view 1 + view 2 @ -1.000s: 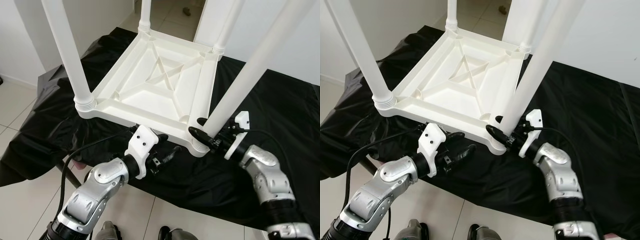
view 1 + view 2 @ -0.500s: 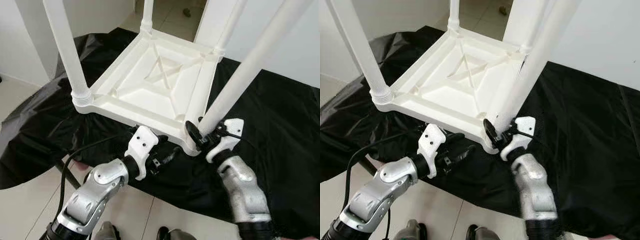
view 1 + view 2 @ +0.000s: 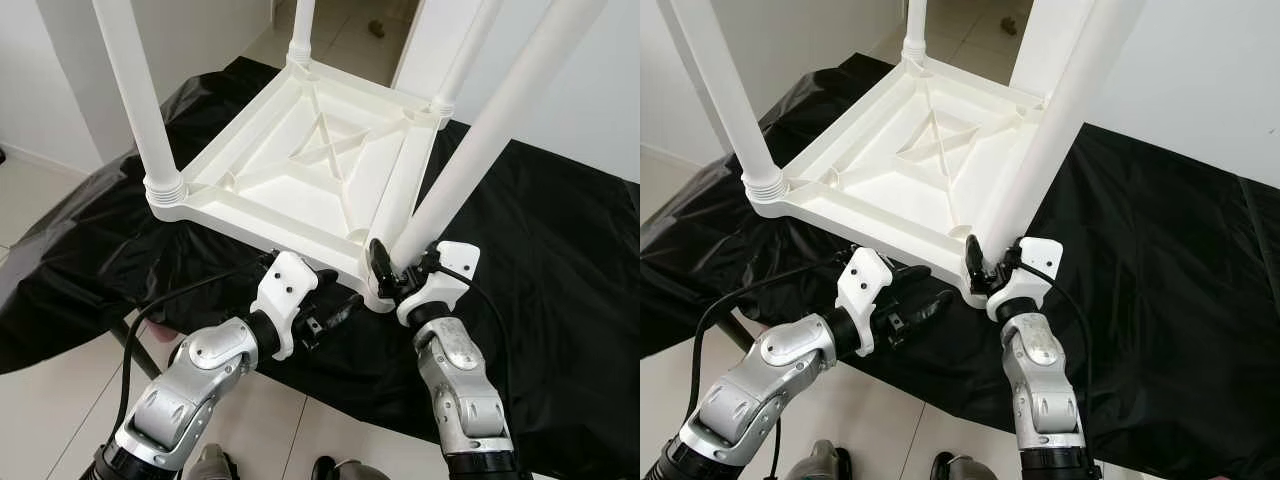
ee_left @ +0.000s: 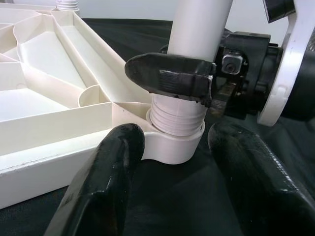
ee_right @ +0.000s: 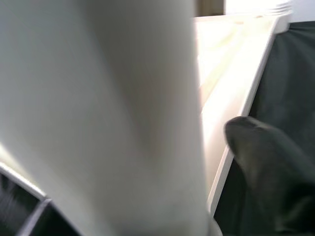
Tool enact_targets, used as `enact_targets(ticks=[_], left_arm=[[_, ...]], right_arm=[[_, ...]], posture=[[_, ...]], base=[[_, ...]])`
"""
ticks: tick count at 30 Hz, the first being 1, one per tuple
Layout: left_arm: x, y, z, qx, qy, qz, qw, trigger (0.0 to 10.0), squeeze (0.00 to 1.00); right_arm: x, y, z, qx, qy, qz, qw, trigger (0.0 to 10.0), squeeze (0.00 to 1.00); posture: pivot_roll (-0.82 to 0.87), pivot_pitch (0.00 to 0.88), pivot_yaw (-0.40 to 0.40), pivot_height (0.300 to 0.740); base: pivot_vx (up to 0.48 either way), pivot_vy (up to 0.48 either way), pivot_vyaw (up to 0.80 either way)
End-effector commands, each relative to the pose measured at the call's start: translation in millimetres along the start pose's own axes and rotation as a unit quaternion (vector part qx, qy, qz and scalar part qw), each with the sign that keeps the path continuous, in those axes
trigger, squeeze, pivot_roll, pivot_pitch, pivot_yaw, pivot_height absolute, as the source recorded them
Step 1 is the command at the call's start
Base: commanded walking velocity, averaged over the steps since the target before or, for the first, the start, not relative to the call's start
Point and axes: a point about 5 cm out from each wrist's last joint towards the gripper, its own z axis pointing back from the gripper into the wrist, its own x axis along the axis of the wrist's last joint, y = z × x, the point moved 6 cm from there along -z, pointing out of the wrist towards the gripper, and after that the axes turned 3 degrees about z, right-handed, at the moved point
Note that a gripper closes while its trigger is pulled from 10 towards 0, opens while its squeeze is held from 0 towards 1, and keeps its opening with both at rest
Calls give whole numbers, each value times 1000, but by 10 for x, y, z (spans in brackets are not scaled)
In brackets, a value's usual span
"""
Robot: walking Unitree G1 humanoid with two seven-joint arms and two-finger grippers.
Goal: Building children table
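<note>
Left wrist view: right claw [image 4: 197,83] is open around the smooth white plastic leg [image 4: 197,44]; left claw [image 4: 172,167] gapes wide below.

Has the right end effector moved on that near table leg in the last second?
Yes. The right end effector swung leftward around the leg base; its forearm now points straight up.

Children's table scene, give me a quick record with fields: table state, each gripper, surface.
table: white table top upside down, four legs up
near leg: leg seated in the near right corner socket
right gripper: right gripper open around that leg's base
left gripper: left gripper open, fingers on either side of the same corner, no grip
surface: black sheet under the table
</note>
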Motion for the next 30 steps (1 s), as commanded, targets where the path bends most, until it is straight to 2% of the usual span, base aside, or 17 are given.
enact_targets(ticks=[1,2,5,6,7,8,11,15,17,20,21,22,23,24,25,26,30], left_arm=[[-20,-114,-1,-30,3,7,1000,10000,0],[-22,-119,2,-30,3,8,1000,10000,0],[-23,-122,4,-30,3,9,1000,10000,0],[-24,-121,3,-30,3,10,1000,10000,0],[-24,-121,3,-30,3,10,1000,10000,0],[-22,-117,1,-30,3,10,999,10000,0],[-9,-98,6,-30,2,10,1000,10000,0],[-5,-87,11,-30,2,8,1000,10000,0],[2,-77,9,-31,3,6,999,10000,0],[9,-67,-1,-30,3,5,1000,10000,0],[12,-63,-2,-29,3,5,1000,10000,0],[12,-63,-2,-29,3,5,1000,10000,0],[19,-59,-2,-28,2,5,1000,10000,0],[24,-56,-2,-28,2,5,1000,10000,0],[24,-56,-2,-28,2,5,1000,10000,0],[22,-49,3,-26,2,5,1000,10000,0],[27,-37,15,-23,2,4,1000,10000,0]], right_arm=[[60,-93,30,3,-10,4,1000,10000,1000],[91,-106,29,30,-11,8,999,10000,1000],[110,-113,31,47,-10,10,999,10000,1000],[118,-121,38,83,-5,11,996,10000,439],[118,-121,38,83,-5,11,996,10000,439],[134,-131,72,151,2,23,988,10000,0],[134,-169,119,238,18,47,970,10000,0],[111,-168,114,273,29,64,959,10000,0],[-7,-82,120,331,51,93,938,10000,0],[-72,-37,105,353,60,98,928,10000,0],[-85,-29,105,360,63,98,926,9490,0],[-85,-29,105,360,63,98,926,9490,0],[-108,-33,85,364,65,97,924,7333,0],[-120,-42,73,369,66,95,922,3804,0],[-120,-42,73,369,66,95,922,3804,0],[-153,-42,52,374,70,87,921,0,0],[-219,-46,13,375,74,83,920,0,0]], posture=[[110,121,-133,740],[107,124,-132,740],[107,124,-132,740],[104,126,-129,740],[104,126,-129,740],[104,127,-127,740],[102,128,-118,740],[100,130,-108,740],[98,134,-101,740],[104,138,-100,740],[106,137,-98,740],[106,137,-98,740],[107,138,-97,740],[107,138,-97,740],[107,138,-97,740],[117,137,-95,740],[127,134,-96,740]], base=[[0,0,0],[0,0,0],[0,0,0],[0,0,0],[0,0,0],[0,0,0],[0,0,0],[0,0,0],[0,0,0],[0,0,0],[0,0,0],[0,0,0],[0,0,0],[0,0,0],[0,0,0],[0,0,0],[0,0,0]])
